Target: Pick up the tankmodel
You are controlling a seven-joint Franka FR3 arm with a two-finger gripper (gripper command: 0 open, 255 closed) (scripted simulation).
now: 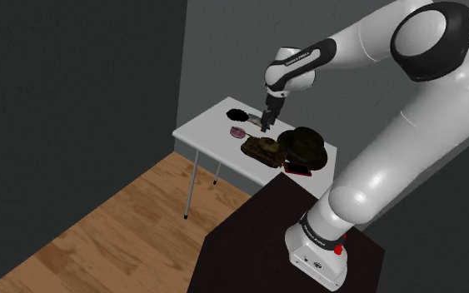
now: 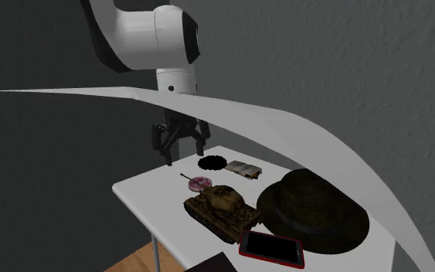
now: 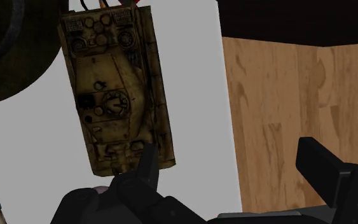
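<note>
- You are looking at the olive-and-tan camouflaged tank model, which is sitting flat on the white rectangular table, close to the edge that is facing the wooden plank floor.
- A dark round brimmed hat is lying just beside the tank model on the side away from that edge, so it is crowding that flank.
- A red-framed flat tablet with a black screen is resting just beside the tank model's end nearest the dark box stand.
- A small pink round item is lying near the tank model's other end. Farther back, a black ruffled round item and a small pale flat book-like item are sitting apart from the tank model.
- The flank facing the table edge is staying open, with only a strip of bare tabletop between hull and drop-off.
- The tank model's long axis is running roughly parallel to that edge, slightly skewed. You cannot tell where the gun is pointing.
- The black two-finger gripper is hanging above the table near the pink item, apart from the tank model, with its fingers spread wide and gripping nothing.
</note>
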